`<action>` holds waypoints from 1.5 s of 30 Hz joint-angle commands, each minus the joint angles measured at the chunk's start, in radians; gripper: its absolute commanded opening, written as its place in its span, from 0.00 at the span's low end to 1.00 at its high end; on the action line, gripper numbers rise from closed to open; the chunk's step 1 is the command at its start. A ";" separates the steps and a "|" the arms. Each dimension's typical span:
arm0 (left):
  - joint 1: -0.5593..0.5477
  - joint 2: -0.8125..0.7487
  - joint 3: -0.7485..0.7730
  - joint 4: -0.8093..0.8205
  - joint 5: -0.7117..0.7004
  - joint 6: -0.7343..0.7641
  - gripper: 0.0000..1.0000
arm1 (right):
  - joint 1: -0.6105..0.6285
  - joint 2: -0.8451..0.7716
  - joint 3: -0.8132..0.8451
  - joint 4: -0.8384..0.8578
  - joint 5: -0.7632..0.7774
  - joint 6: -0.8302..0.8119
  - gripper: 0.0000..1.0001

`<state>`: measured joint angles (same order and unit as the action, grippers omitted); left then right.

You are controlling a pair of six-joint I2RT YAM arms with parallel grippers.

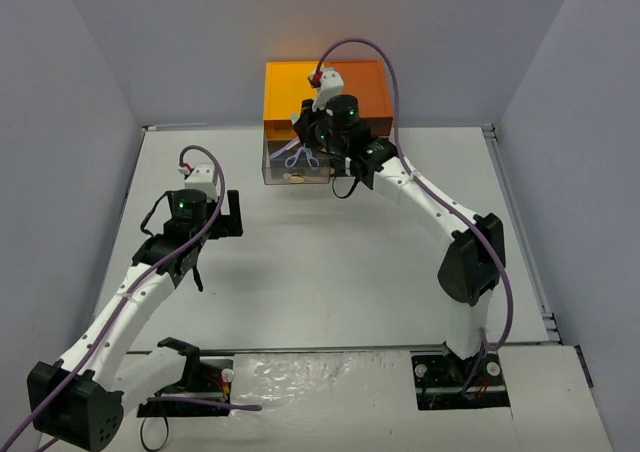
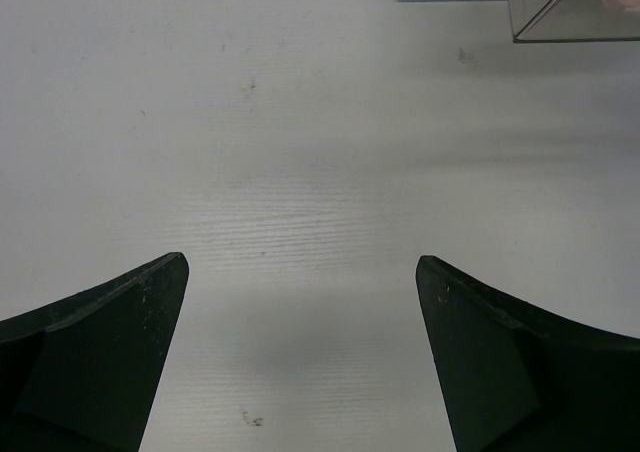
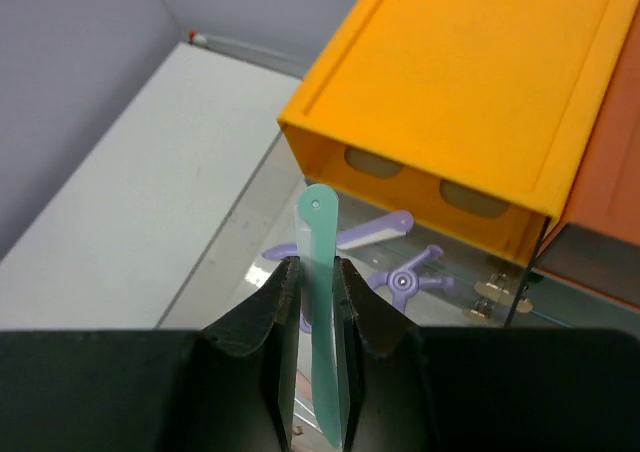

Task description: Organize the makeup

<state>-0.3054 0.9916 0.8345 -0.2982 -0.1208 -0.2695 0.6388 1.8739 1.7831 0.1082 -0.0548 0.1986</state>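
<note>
A mint-green flat plastic stick (image 3: 320,240) is pinched between the fingers of the right gripper (image 3: 318,272), which is closed tight on its lower half at the far side of the white surface (image 1: 330,272). The stick's long axis runs straight out past the fingertips toward the front of the orange plastic drawer box (image 3: 470,102). Just beyond and below its tip lies the box's pulled-out clear drawer (image 3: 250,222), where a purple scissor-like curler (image 3: 400,277) already rests. By the look of it, the coming move is a lowering of the stick into that drawer, lengthwise beside the curler. The right arm is the one at the box. The left gripper (image 2: 300,262) hangs well apart at the near left, jaws spread wide over bare surface, holding nothing
</note>
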 commanded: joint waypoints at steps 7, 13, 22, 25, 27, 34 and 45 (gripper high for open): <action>-0.013 0.059 0.133 0.139 0.098 0.001 0.97 | 0.005 -0.083 0.038 0.060 0.034 -0.072 0.84; -0.083 0.185 0.251 0.193 0.076 0.001 0.97 | -0.045 -0.323 -0.144 0.044 0.140 -0.095 1.00; -0.169 0.383 0.395 0.247 0.008 0.024 0.97 | -0.149 -0.732 -0.481 -0.013 0.262 -0.143 1.00; -0.172 0.446 0.459 0.259 -0.024 0.028 0.97 | -0.159 -0.824 -0.572 -0.062 0.313 -0.186 1.00; -0.172 0.496 0.511 0.260 -0.057 0.038 0.97 | -0.162 -0.862 -0.611 -0.088 0.335 -0.186 1.00; -0.158 0.643 0.663 0.258 -0.116 0.041 0.97 | -0.164 -0.980 -0.724 -0.146 0.322 -0.161 1.00; -0.130 0.906 0.930 0.281 -0.165 0.023 0.97 | -0.165 -1.005 -0.771 -0.174 0.326 -0.139 1.00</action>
<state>-0.4562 1.8570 1.6486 -0.0805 -0.2468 -0.2395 0.4782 0.8797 1.0202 -0.1047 0.2474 0.0484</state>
